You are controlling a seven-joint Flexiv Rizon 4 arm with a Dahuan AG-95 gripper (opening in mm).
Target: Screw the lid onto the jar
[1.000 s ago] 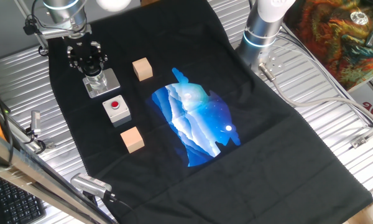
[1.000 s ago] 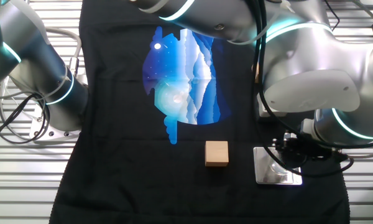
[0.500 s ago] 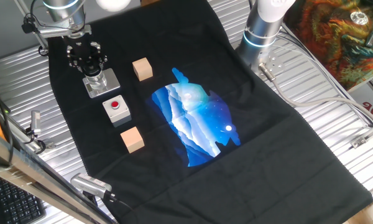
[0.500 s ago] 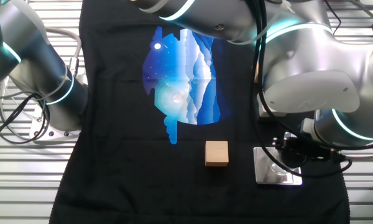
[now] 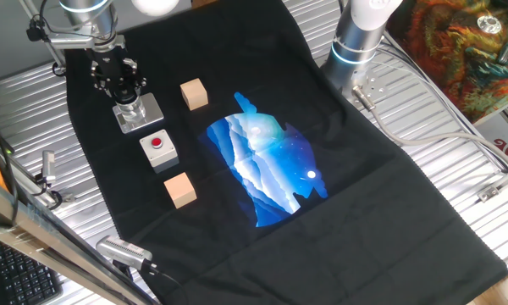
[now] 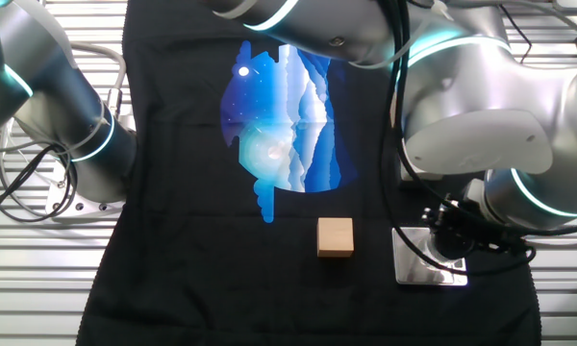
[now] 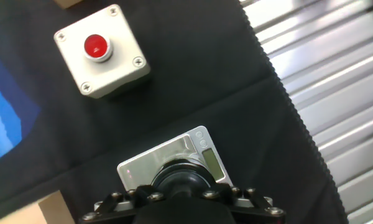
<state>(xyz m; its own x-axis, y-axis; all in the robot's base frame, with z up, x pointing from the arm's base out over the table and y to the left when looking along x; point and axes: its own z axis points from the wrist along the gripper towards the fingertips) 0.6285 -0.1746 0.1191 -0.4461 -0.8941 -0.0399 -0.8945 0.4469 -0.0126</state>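
Observation:
The jar (image 5: 132, 109) stands on a grey digital scale at the far left of the black cloth. My gripper (image 5: 118, 83) sits straight down on top of the jar, fingers closed round the black lid (image 7: 183, 179). In the hand view the lid fills the gap between the fingers, right over the scale. In the other fixed view the gripper (image 6: 452, 242) hides the jar, and only the scale shows. I cannot see the joint between lid and jar.
A grey box with a red button (image 5: 158, 150) stands just in front of the jar; it also shows in the hand view (image 7: 101, 51). Two wooden cubes (image 5: 194, 93) (image 5: 179, 189) lie nearby, one also in the other fixed view (image 6: 335, 237). A blue print (image 5: 267, 165) marks the cloth's middle.
The gripper has turned a little about its own axis while staying on top of the jar. Nothing else has moved.

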